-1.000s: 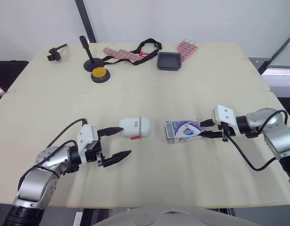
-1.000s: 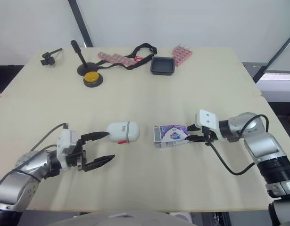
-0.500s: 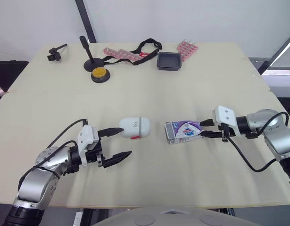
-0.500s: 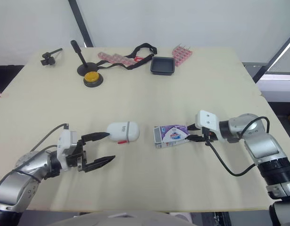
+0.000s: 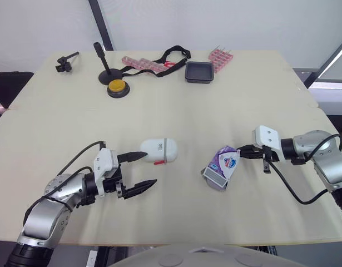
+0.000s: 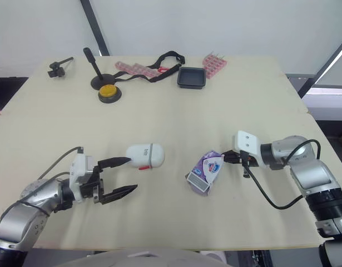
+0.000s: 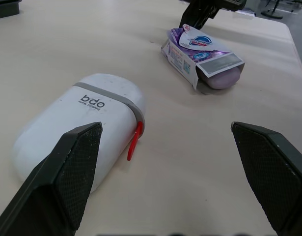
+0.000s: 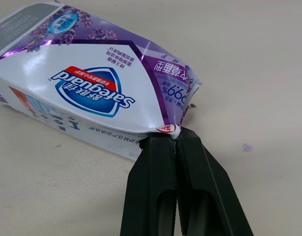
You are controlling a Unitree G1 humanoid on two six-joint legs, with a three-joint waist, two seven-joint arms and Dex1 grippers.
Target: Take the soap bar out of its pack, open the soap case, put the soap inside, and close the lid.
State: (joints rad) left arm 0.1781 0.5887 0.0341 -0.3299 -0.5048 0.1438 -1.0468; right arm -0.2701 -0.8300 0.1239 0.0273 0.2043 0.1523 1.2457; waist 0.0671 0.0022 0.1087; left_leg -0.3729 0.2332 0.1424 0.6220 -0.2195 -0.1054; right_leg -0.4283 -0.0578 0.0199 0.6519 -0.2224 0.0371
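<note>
left gripper (image 5: 148, 168): nearest the robot, low over the desk (image 5: 176, 117); jaws wide open, holding nothing; one tip just beside the soap case, other tip well clear of it
pack (image 5: 222, 167): purple soap pack, right of centre, tilted; open end down on the desk toward the robot, sealed end raised
soap bar (image 7: 220, 81): pale, seen in the pack's open mouth in the left wrist view; not out yet
right gripper (image 5: 241, 150): jaws shut tight on the crimped sealed end of the pack, no gap between them in the right wrist view
soap case (image 5: 158, 150): white oval with grey band and red tab, lying on its side left of the pack, apart from it; lid closed, untouched
far clutter: yellow button (image 5: 117, 87), black stand (image 5: 105, 69), black tray (image 5: 199, 72), pink strips (image 5: 144, 63), black strap (image 5: 172, 54), well beyond the work area, not in play
change: half a second ago the pack lay flat, short end toward the right gripper; now its pinched end is up and the body has swung diagonal, mouth pointing down and nearer; case and left gripper unchanged
meaning: looks like tipping the pack to slide the bar out of the open end; task still at step one
next: probably more lift or a shake; left jaws are free to catch the bar or steady the case
risk: pinch is on thin film only, so the pack may slip or the bar may jam at the flap
</note>
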